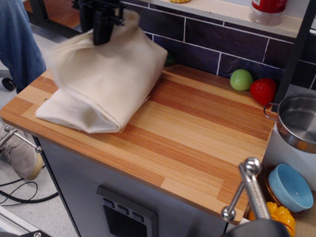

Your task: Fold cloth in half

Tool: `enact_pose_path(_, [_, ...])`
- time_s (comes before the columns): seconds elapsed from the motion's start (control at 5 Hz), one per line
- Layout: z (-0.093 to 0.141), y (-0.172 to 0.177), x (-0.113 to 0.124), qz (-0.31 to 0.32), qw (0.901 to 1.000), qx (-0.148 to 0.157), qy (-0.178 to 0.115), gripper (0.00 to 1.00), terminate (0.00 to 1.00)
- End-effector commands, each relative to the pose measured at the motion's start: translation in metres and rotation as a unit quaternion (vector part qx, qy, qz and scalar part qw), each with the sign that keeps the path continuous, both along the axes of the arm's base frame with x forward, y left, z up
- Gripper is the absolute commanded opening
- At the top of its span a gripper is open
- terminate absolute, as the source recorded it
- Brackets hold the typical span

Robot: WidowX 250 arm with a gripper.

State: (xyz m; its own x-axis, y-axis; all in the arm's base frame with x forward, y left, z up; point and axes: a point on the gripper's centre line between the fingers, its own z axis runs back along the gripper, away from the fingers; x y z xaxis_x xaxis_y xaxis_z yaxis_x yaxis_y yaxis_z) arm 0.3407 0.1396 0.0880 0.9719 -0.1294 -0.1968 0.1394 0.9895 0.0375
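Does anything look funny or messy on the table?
The cloth is bunched up, not flat: the gripper holds its top edge in the air at the table's left end, so it hangs in a puffy, blurred heap. Nothing looks spilled or broken.

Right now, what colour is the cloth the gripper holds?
Plain cream, no pattern; the cloth shows best in the observation.image view.

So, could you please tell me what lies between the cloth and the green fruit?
Only bare wooden countertop separates the cloth from the green fruit, as the single view shows.
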Motion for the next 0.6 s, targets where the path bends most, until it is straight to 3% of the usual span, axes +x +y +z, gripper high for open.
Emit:
enact_pose_path(0.0, [0.0191, 0.0079, 0.0074, 0.002, 0.9995, 0.013, -0.028, 1.00, 0.00])
enact_pose_path(0.2, [0.0191, 0.0079, 0.0074, 0.002, 0.9995, 0.013, -0.028, 1.00, 0.00])
enact_pose_path(0.4, [0.0191, 0.0079, 0.0074, 0.002, 0.9995, 0.013, -0.028, 1.00, 1.00])
